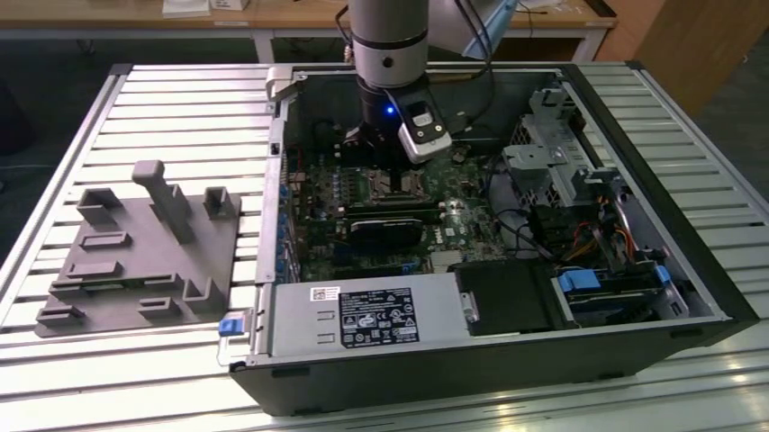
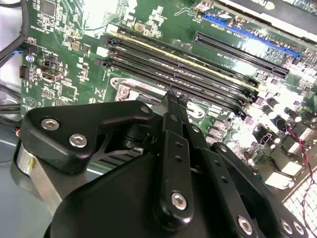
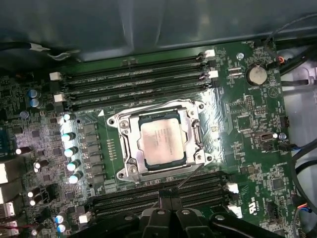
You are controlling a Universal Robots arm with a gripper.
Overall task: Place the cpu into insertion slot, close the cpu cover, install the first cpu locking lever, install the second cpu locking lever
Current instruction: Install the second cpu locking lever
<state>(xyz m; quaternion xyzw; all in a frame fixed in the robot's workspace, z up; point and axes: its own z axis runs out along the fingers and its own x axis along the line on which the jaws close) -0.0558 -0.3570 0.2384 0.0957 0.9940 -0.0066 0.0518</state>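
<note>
Slatted aluminium tabletop (image 1: 180, 117) carries an open PC case (image 1: 673, 270), its power supply (image 1: 360, 317) wearing a white-printed label too small to read. Inside, the cpu (image 3: 161, 145) sits in the insertion slot (image 3: 130, 168), the cpu cover (image 3: 194, 130) closed around it. Just beside, the gripper (image 3: 168, 206) hovers pinched together, holding nothing.

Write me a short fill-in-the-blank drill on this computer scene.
1. The chip already sits in its ____.
2. The metal cover frames the chip, lying ____ over it.
3. In the exterior view, the arm's gripper hangs above the green ____ inside the case.
4. The grey fixture lies ____ the case.

Missing words: socket; closed; board; outside
</note>
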